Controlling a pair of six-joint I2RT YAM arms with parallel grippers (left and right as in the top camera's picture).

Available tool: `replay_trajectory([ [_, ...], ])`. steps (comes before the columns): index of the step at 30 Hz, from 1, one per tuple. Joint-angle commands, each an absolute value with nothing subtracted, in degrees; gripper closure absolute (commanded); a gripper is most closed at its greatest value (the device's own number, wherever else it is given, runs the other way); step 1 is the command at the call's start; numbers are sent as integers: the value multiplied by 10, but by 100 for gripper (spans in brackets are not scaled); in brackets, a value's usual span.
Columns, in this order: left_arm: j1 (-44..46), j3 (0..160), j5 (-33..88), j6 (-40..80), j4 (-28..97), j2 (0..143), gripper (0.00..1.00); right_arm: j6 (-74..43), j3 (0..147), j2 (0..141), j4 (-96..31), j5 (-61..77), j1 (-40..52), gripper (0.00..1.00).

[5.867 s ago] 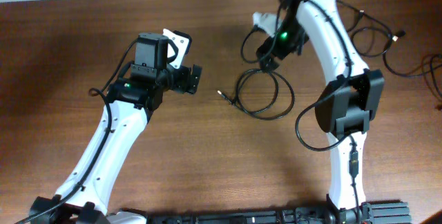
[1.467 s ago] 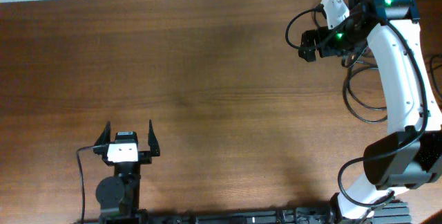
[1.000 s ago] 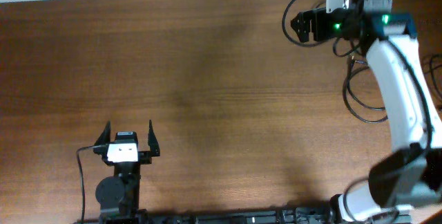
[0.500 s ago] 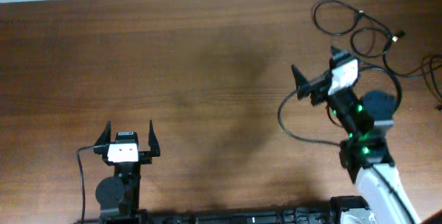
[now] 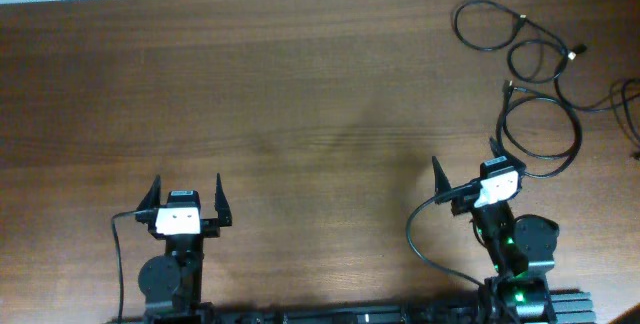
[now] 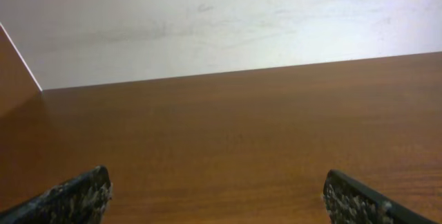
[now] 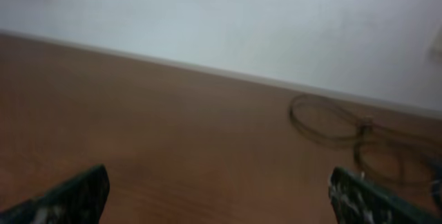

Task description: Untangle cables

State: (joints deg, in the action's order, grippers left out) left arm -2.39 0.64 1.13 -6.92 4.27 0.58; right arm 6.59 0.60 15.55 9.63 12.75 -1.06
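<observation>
Several thin black cables lie in open loops at the far right of the wooden table [image 5: 300,94]: a small loop [image 5: 458,19] near the back edge, a middle loop [image 5: 512,59] and a larger loop [image 5: 540,99] nearer me. In the right wrist view, blurred cable loops [image 7: 295,117] lie ahead to the right. My right gripper [image 5: 465,159] [image 7: 219,175] is open and empty near the front edge, just short of the large loop. My left gripper [image 5: 187,182] [image 6: 215,179] is open and empty at the front left, far from the cables.
Another black cord [image 5: 622,99] runs off the table's right edge. A pale wall [image 6: 221,16] rises behind the far edge. Both arms are folded low at the front edge.
The right arm has pulled back from right of the table's middle to the front edge, uncovering the cable loops. The left arm has also pulled back to the front edge.
</observation>
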Motion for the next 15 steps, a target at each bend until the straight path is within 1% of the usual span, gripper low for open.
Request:
replay_trajectory([
  [1, -28, 5, 19, -78, 46, 3, 1, 65, 3, 74, 25, 99, -8, 1],
  [3, -28, 5, 19, -78, 46, 3, 1, 65, 3, 23, -32, 98, -8, 1],
  [4, -28, 5, 19, -78, 46, 3, 1, 65, 3, 4, -37, 97, -8, 1],
  [8, -28, 5, 19, -78, 46, 3, 1, 65, 3, 2, -37, 84, -8, 1],
  [9, -28, 5, 19, -78, 47, 3, 1, 25, 3, 2, -43, 36, -8, 1],
  [11, -28, 5, 19, -78, 46, 3, 1, 8, 3, 2, -45, 12, -8, 1],
  [15, -28, 5, 19, -78, 47, 3, 1, 8, 3, 2, -45, 14, -8, 1],
])
